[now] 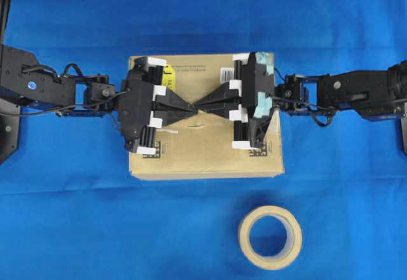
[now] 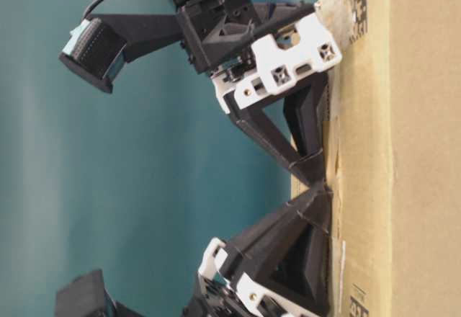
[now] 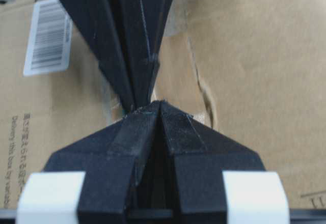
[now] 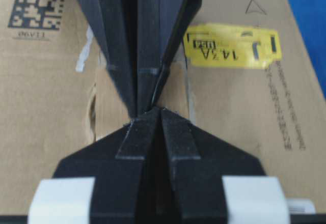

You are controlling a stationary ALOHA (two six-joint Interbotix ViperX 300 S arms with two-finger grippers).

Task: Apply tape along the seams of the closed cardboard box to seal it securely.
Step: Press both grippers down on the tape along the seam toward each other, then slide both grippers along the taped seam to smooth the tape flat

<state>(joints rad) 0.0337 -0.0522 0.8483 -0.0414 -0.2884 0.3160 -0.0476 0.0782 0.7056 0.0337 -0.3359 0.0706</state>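
The cardboard box [image 1: 203, 156] lies in the middle of the blue table. A short tan piece of tape [image 4: 109, 96] lies flat along the seam on the box top; it also shows in the left wrist view [image 3: 175, 71]. My left gripper [image 1: 193, 108] and right gripper [image 1: 205, 105] are both shut, tip to tip at the middle of the box top, pressing down on the tape. The seam itself is mostly hidden under the fingers and the tape; torn residue [image 3: 206, 99] runs beside it. In the table-level view the two grippers' tips meet against the box top [image 2: 338, 187].
The beige tape roll [image 1: 270, 237] lies flat on the table in front of the box. A yellow sticker [image 4: 232, 46], a white barcode label [image 3: 47, 35] and a black square code [image 4: 35, 9] are on the box top.
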